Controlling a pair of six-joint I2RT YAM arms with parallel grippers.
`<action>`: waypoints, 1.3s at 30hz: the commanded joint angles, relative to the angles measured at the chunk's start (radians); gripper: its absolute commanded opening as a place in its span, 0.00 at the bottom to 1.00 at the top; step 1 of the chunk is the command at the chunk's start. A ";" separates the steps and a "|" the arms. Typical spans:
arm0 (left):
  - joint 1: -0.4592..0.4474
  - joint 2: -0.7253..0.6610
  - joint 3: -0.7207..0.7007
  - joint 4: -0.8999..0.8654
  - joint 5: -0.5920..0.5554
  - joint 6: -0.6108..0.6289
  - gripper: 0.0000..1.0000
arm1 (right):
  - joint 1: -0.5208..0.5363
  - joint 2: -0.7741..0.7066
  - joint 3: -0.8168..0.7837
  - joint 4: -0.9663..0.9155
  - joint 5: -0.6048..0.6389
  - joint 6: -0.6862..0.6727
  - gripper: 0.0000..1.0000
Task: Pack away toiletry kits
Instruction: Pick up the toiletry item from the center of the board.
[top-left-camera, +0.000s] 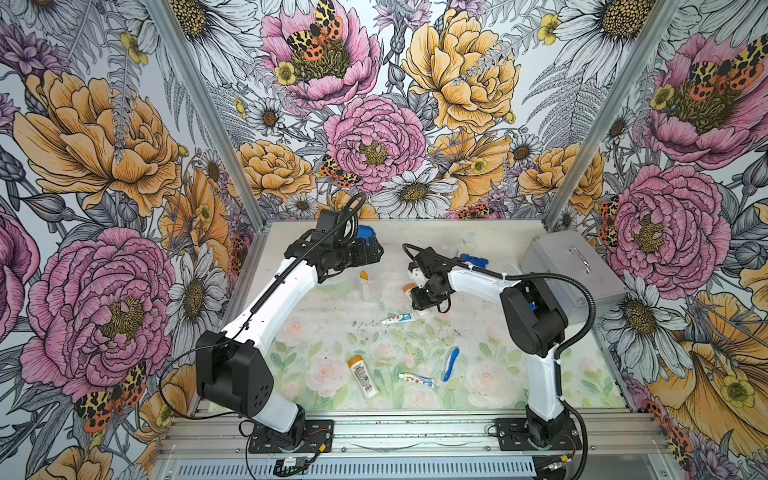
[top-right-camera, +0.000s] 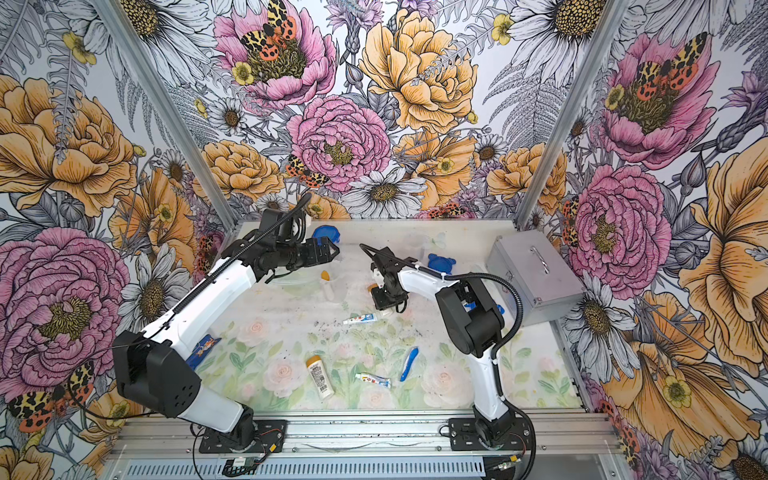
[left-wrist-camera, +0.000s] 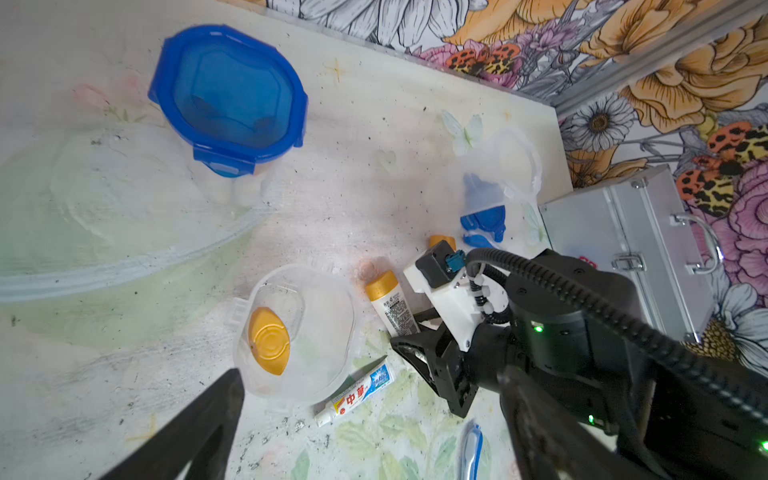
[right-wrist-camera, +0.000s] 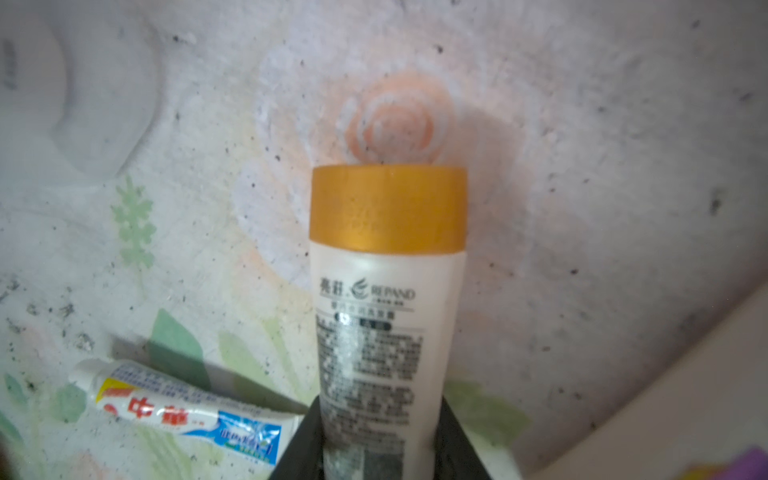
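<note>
Nearest, a spare bottle (top-left-camera: 363, 376) lies untouched. Farther in, the right gripper (right-wrist-camera: 380, 432) pinches the held bottle (top-left-camera: 408, 286) by its lower body. Best to lift straight, then tip it cap-up. In a top view its long axis runs 5 to 11 o'clock, cap toward 11. At its 9 o'clock, the clear cup (top-left-camera: 368, 286) already holds one. Beyond, the left gripper (top-left-camera: 376, 251) hangs spread wide, holding nothing.

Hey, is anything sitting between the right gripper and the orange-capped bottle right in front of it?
Nothing visible does. In the right wrist view the bottle already lies between the right gripper's fingers, which sit against its two sides. A toothpaste tube lies beside it, outside the jaws.
</note>
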 joint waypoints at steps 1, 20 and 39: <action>0.032 -0.012 -0.030 0.001 0.147 -0.100 0.98 | 0.007 -0.106 -0.048 0.157 -0.067 -0.027 0.26; -0.018 0.166 0.084 0.001 0.287 -0.138 0.85 | 0.057 -0.313 -0.125 0.444 -0.297 -0.006 0.25; -0.066 0.185 0.101 0.010 0.321 -0.125 0.48 | 0.067 -0.334 -0.125 0.515 -0.363 0.024 0.28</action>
